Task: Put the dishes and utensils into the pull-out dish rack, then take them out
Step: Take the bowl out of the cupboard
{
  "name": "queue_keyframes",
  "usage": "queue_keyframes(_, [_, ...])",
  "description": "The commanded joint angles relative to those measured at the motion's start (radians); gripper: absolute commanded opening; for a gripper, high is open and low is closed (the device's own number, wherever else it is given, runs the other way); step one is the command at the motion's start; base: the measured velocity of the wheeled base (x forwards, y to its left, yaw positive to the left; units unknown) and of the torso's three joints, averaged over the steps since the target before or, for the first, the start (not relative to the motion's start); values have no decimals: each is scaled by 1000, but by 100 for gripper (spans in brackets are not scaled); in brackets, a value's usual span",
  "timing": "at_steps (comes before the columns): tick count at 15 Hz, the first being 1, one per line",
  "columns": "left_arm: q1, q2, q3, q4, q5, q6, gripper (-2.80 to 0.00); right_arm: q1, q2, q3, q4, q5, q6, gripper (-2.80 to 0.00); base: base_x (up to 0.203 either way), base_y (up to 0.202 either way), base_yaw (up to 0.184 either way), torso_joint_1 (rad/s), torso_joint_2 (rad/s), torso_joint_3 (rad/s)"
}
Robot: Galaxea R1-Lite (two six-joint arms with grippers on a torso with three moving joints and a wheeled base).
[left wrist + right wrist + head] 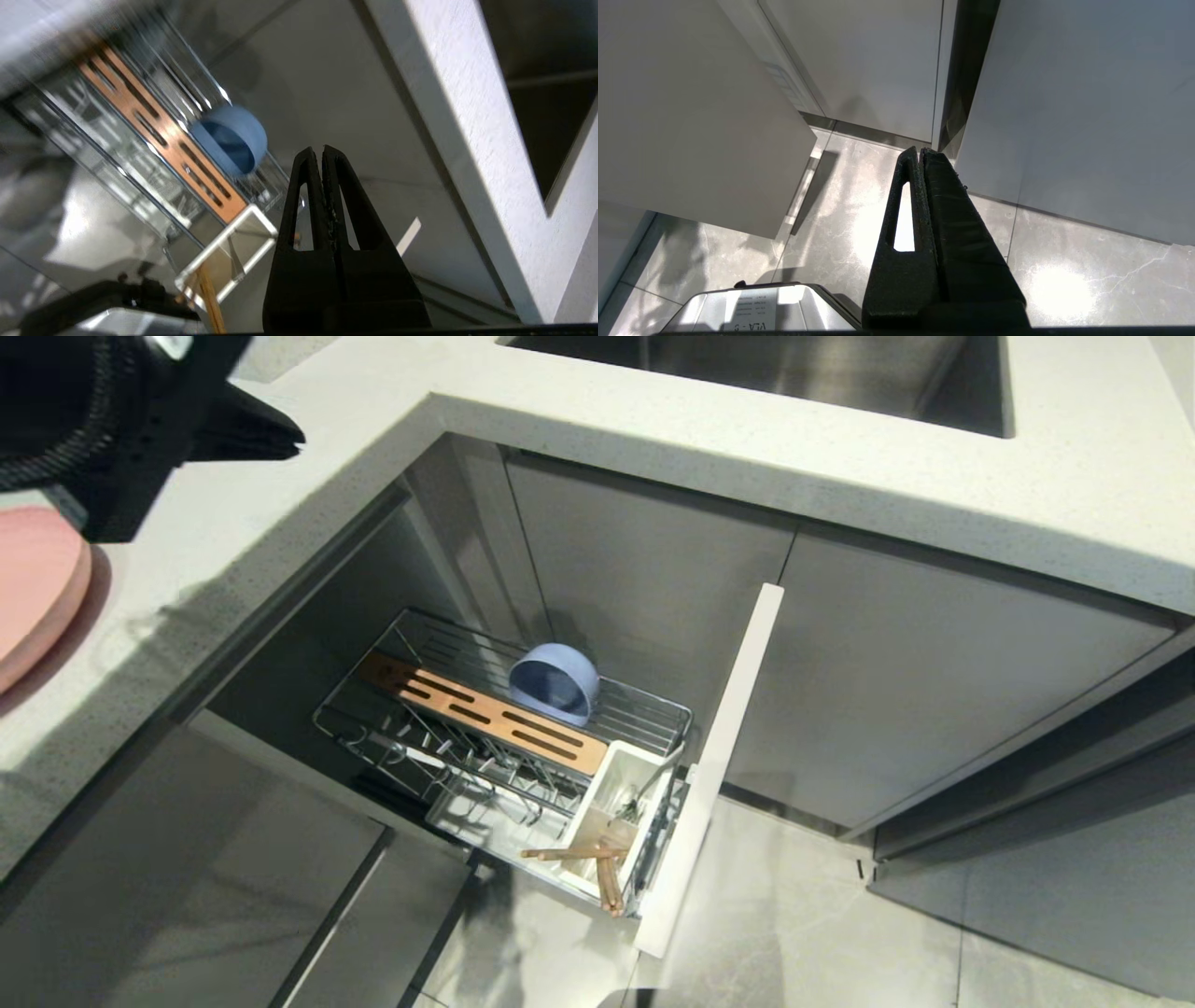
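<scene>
1. Black and bulky at the head view's top left, the left arm fills the nearest part of the scene above the countertop [280, 532]; its left gripper [322, 151] has its two fingers pressed together with nothing between them.
2. Beside that arm, the pink plate [37, 588] lies flat on the countertop, not yet in the rack, so loading looks unfinished.
3. Below, the pull-out dish rack [504, 747] stands drawn out from the cabinet on its white front panel [719, 756], leaving its compartments open from above.
4. A light-blue bowl [555, 683] stands on edge in the wire section behind the copper-coloured slotted strip [481, 711], likely so it drains and takes little room.
5. The chopsticks [597, 868] lean in the white cutlery box [616, 803] at the panel end, their tips poking out over its edge; a grey handle beside them may be the spoon [653, 784], though it is too thin to be sure.
6. The right gripper [921, 151] hangs parked over the floor tiles [859, 219], fingers together and empty.
</scene>
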Motion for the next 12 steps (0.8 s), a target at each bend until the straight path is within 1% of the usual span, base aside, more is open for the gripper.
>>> queue_keyframes(1, [-10, 97, 21, -1, -24, -35, -280, 0, -4, 0, 0, 0, 1, -280, 0, 0, 0, 0, 0, 0])
queue_keyframes(3, [-10, 157, 52, -21, -33, -45, -280, 0, -4, 0, 0, 0, 1, -280, 0, 0, 0, 0, 0, 0])
queue_keyframes(5, [-3, 218, 95, -72, -34, -46, -280, 0, -4, 0, 0, 0, 1, -280, 0, 0, 0, 0, 0, 0])
queue_keyframes(7, [31, 282, 125, -124, -35, -44, -280, 0, -4, 0, 0, 0, 1, -280, 0, 0, 0, 0, 0, 0])
queue_keyframes(10, [55, 371, 175, -221, -42, -32, -280, 0, -4, 0, 0, 0, 1, -280, 0, 0, 0, 0, 0, 0])
queue_keyframes(12, [73, 420, 199, -281, -71, -30, -280, 0, -4, 0, 0, 0, 1, -280, 0, 0, 0, 0, 0, 0])
